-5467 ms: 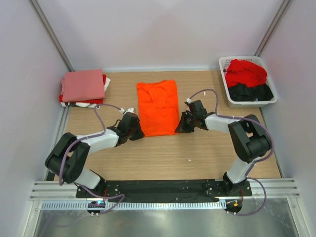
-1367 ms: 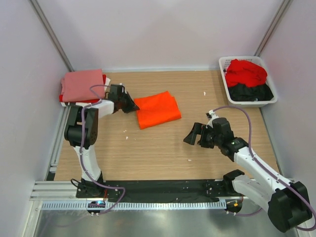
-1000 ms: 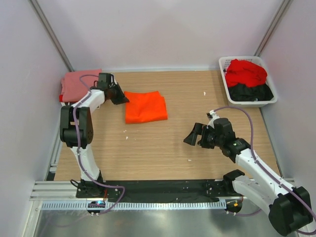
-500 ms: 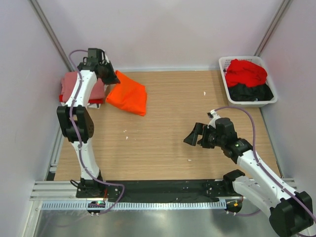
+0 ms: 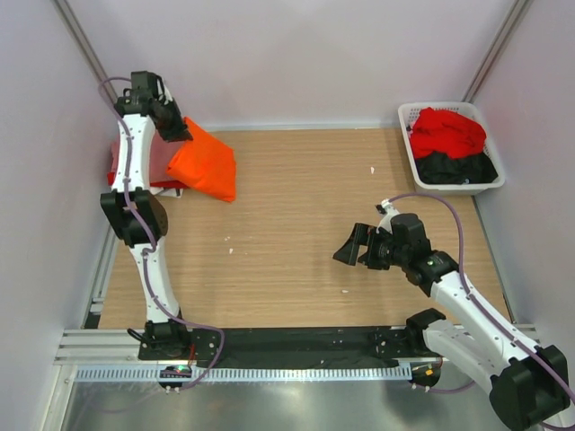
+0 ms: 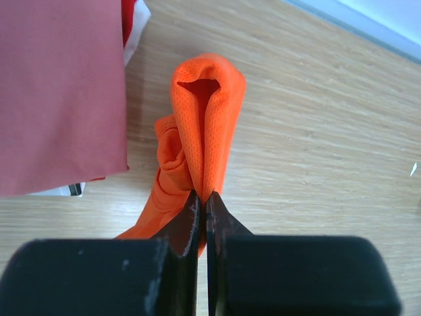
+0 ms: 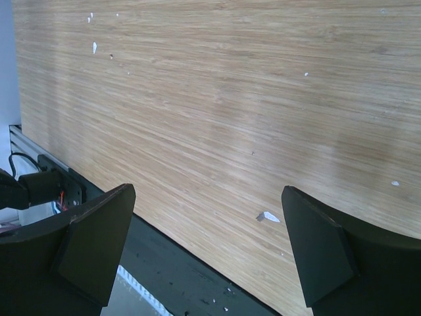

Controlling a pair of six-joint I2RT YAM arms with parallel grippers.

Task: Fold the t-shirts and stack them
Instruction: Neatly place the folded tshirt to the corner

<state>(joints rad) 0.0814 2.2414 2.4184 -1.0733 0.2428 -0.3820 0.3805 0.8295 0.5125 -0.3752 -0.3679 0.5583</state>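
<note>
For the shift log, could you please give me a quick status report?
Left tool shut on orange t-shirt, hanging beside folded stack. Right tool open, empty. Nothing blocking.

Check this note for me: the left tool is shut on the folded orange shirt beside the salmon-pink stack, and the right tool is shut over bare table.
One thing is wrong: the right tool is open, standing wide over the table, as the right wrist view shows. The left tool is indeed shut on the orange shirt beside the salmon-pink stack.

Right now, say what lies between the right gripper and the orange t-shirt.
Top view: only bare table with white specks between right gripper and orange t-shirt.
</note>
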